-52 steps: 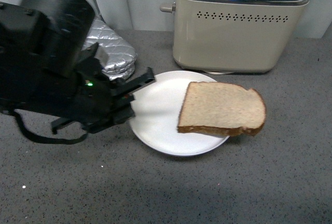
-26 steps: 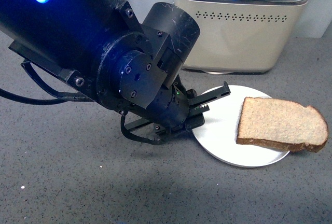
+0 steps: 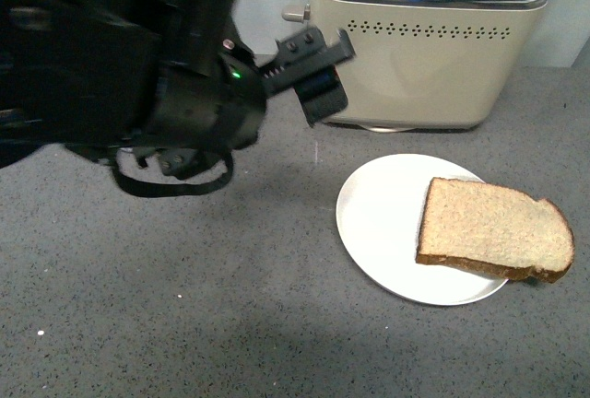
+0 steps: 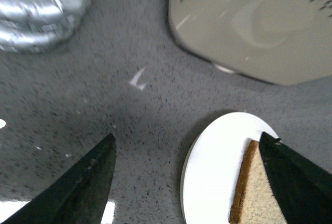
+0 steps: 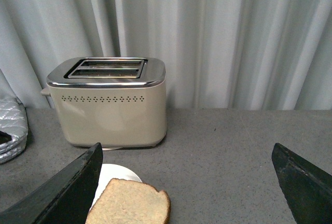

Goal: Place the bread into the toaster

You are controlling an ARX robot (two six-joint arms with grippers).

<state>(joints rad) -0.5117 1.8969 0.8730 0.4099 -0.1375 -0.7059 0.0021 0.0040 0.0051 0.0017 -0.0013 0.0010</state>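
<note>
The bread (image 3: 493,230) lies at the front view's lower right, its right edge overhanging the plate (image 3: 383,223). The left gripper (image 3: 321,74), jaws apart, hangs upper centre beside the toaster (image 3: 424,48), with bare counter (image 3: 184,297) below. The right gripper (image 5: 187,182) is spread wide.

Spread wide apart and empty: left fingers (image 4: 85,185), right fingers (image 5: 65,190).

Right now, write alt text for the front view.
A slice of wholemeal bread lies on a white plate, overhanging its rim, on a grey speckled counter. Behind stands a cream two-slot toaster; the black left gripper hangs open near it.
</note>
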